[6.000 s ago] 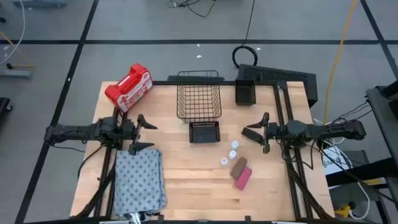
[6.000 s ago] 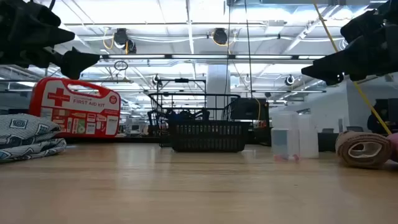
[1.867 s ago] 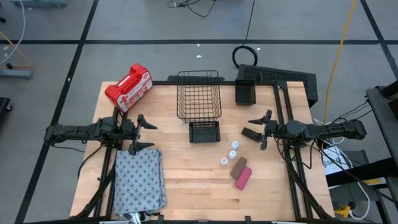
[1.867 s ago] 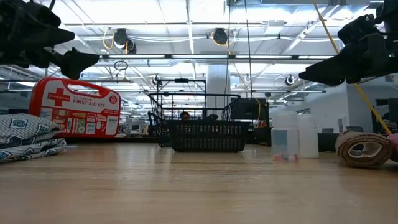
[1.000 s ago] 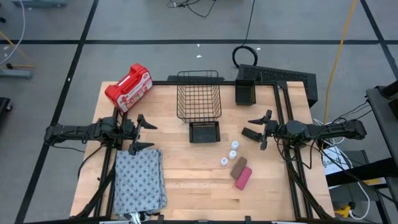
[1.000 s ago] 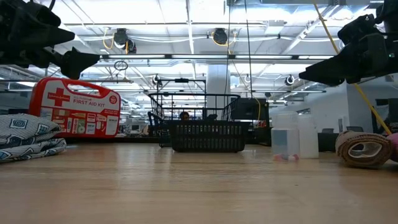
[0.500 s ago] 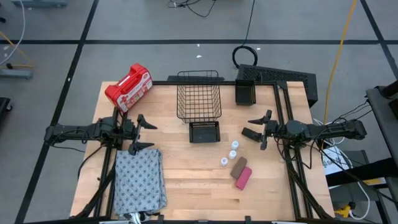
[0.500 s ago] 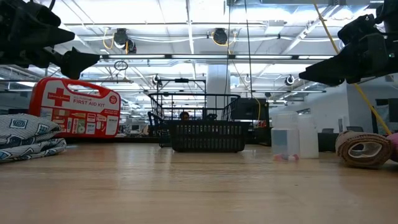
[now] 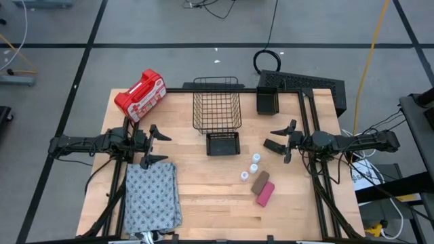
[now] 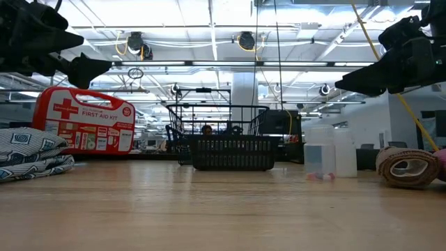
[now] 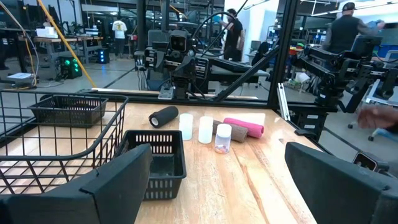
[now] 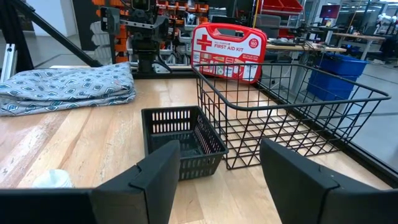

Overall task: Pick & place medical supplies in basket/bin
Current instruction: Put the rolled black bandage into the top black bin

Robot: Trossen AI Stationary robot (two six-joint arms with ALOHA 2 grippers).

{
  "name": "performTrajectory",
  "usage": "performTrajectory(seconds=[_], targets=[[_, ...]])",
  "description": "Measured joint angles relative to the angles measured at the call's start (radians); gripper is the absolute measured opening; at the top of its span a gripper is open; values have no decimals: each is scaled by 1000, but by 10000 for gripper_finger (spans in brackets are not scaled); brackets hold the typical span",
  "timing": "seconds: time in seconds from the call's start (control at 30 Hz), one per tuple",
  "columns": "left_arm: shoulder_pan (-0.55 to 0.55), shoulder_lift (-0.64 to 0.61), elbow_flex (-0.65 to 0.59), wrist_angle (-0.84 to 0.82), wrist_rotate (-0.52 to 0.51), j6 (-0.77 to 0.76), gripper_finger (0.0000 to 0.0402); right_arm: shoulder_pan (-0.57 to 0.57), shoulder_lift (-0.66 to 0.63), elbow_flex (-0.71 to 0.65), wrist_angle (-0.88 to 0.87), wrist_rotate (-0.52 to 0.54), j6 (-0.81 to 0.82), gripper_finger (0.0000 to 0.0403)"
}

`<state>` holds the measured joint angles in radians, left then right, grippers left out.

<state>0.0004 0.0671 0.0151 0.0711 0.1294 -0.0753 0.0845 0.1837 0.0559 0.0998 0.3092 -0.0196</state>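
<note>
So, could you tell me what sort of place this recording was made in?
Most likely a large robotics lab or workshop. Beyond the wooden table the left wrist view shows other robot rigs and people standing, and the low view shows a high industrial ceiling with lights.

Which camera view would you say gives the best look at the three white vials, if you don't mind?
The left wrist view: the three vials stand in a row, each outline clear. The high view shows them only as small white dots near the brown block. The low view shows them overlapping. In the right wrist view, only one blurred white shape shows at the edge.
</note>
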Motion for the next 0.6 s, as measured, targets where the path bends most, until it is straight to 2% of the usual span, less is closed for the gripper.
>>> performTrajectory(seconds=[0.2, 0.43, 0.6], targets=[[0, 0, 0, 0, 0, 0, 374, 0, 0, 0, 0, 0, -2, 212], [0, 0, 0, 0, 0, 0, 374, 0, 0, 0, 0, 0, -254, 212], [0, 0, 0, 0, 0, 0, 374, 0, 0, 0, 0, 0, -259, 212]])
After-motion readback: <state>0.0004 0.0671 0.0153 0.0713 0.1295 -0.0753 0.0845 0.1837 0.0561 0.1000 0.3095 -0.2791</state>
